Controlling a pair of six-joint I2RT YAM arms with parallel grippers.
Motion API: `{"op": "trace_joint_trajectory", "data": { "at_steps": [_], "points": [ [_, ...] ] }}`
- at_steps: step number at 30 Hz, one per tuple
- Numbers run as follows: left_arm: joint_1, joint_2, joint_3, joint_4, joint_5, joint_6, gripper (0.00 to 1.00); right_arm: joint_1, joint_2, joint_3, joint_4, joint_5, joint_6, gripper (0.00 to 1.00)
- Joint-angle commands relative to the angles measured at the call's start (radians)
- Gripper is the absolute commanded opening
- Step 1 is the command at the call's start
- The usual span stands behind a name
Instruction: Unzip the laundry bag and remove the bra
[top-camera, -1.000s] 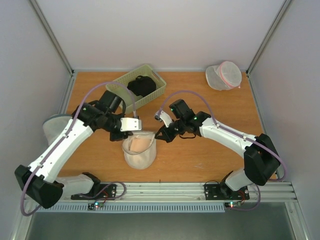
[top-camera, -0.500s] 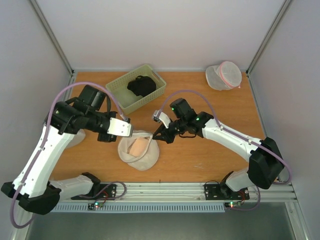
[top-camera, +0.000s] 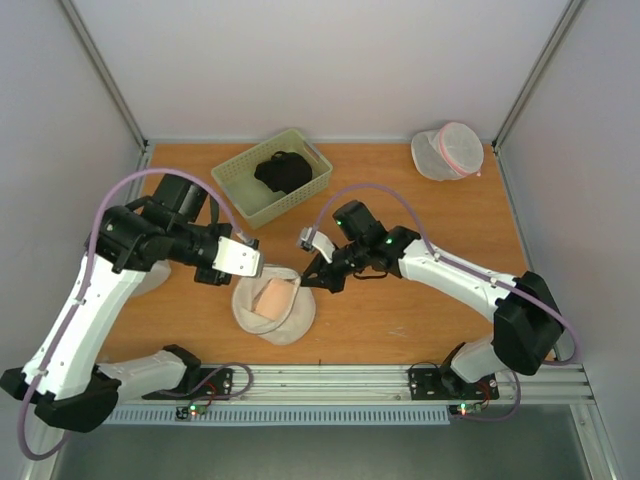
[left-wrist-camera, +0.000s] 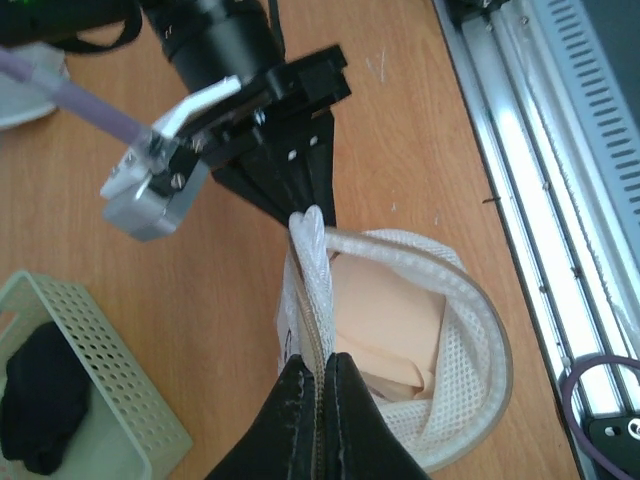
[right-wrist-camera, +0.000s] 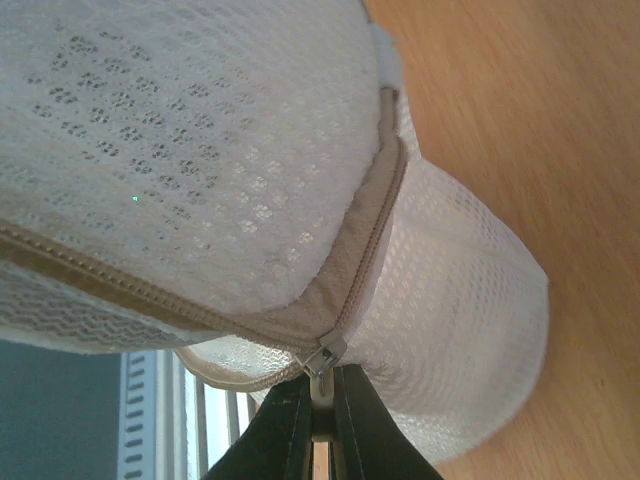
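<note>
**Spread Open Between Two Claws**

Finds the laundry bag (top-camera: 285, 325) on the wooden table (top-camera: 380, 320), near the front edge and between the two arms, mouth gaping upward. Shows the peach bra (top-camera: 272, 298) through the opening, lying inside the mesh. Grips the bag's rim with the left gripper (top-camera: 260, 273), jaws pressed together on the zip-tape edge at the left side of the mouth. Pinches the small metal zip pull (right-wrist-camera: 325, 355) with the right gripper (top-camera: 303, 284), jaws closed tight on it at the opposite side. Holds the unzipped edge stretched between the two claws, just above the bra. Leaves, well apart at the back, a pale green basket (top-camera: 232, 165) with a dark garment (top-camera: 283, 170) in it, and a white mesh bag with a pink zip (top-camera: 448, 150) near the far right corner.
</note>
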Motion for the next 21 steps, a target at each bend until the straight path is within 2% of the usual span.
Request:
{"op": "trace_joint_trajectory", "data": {
  "at_steps": [1, 5, 8, 9, 11, 12, 14, 17, 19, 21],
  "points": [
    [0.026, -0.051, -0.158, 0.245, -0.081, -0.14, 0.01, -0.009, -0.044, -0.079, 0.019, 0.088, 0.055, 0.01],
    [0.08, -0.072, -0.309, 0.321, -0.064, -0.133, 0.01, -0.008, -0.123, -0.148, 0.083, 0.159, 0.163, 0.01],
    [0.079, -0.082, -0.424, 0.317, -0.056, -0.041, 0.03, 0.042, -0.145, -0.182, 0.101, 0.252, 0.199, 0.01],
    [0.079, -0.082, -0.458, 0.331, -0.063, -0.048, 0.15, 0.082, -0.148, -0.183, 0.097, 0.299, 0.201, 0.01],
    [0.079, -0.09, -0.513, 0.327, -0.064, -0.069, 0.61, 0.121, -0.149, -0.186, 0.113, 0.326, 0.222, 0.01],
    [0.077, -0.097, -0.538, 0.327, -0.057, -0.071, 0.73, 0.129, -0.15, -0.194, 0.133, 0.316, 0.241, 0.01],
    [0.062, -0.117, -0.561, 0.352, -0.051, -0.092, 0.75, 0.143, -0.145, -0.202, 0.169, 0.304, 0.275, 0.01],
    [0.018, -0.154, -0.576, 0.472, -0.098, -0.288, 0.74, 0.156, -0.12, -0.184, 0.189, 0.28, 0.309, 0.01],
    [-0.026, -0.182, -0.591, 0.462, -0.095, -0.364, 0.74, 0.157, -0.103, -0.17, 0.203, 0.278, 0.356, 0.01],
    [-0.081, -0.218, -0.628, 0.426, -0.065, -0.362, 0.78, 0.157, -0.089, -0.157, 0.216, 0.294, 0.404, 0.01]
  ]
}}
